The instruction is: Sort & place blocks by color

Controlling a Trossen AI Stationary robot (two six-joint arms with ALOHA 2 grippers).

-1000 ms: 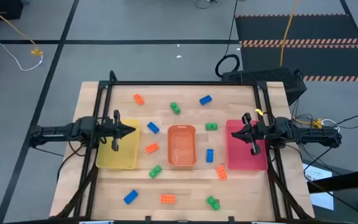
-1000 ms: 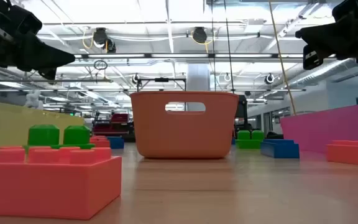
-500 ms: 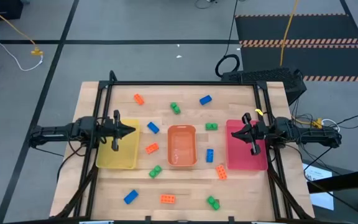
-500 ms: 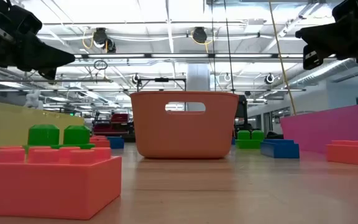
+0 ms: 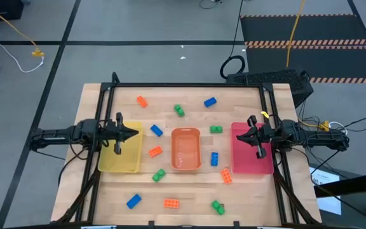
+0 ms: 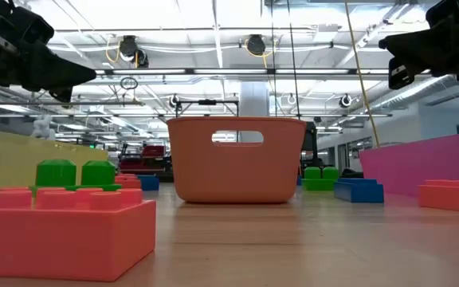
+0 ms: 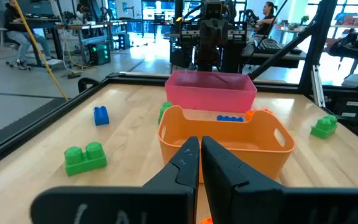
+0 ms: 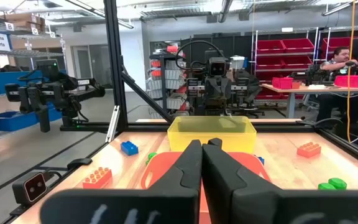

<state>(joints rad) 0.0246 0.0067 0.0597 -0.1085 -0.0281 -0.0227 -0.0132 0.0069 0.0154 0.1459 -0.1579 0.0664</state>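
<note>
Blocks scattered loose across counter, all outside yellow tray, orange tray, pink tray. Left tool pinched empty, frame left, above yellow tray. Right tool pinched empty, frame right, above pink tray. Sorting apparently not begun; next: open tool, descend on nearest block.

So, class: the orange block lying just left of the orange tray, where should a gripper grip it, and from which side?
Grip the orange block across its two long side faces, coming straight down from above. It lies flat on the table, turned slightly askew, so the wrist should turn to match. The left gripper, hovering shut over the yellow tray, looks nearest.
</note>
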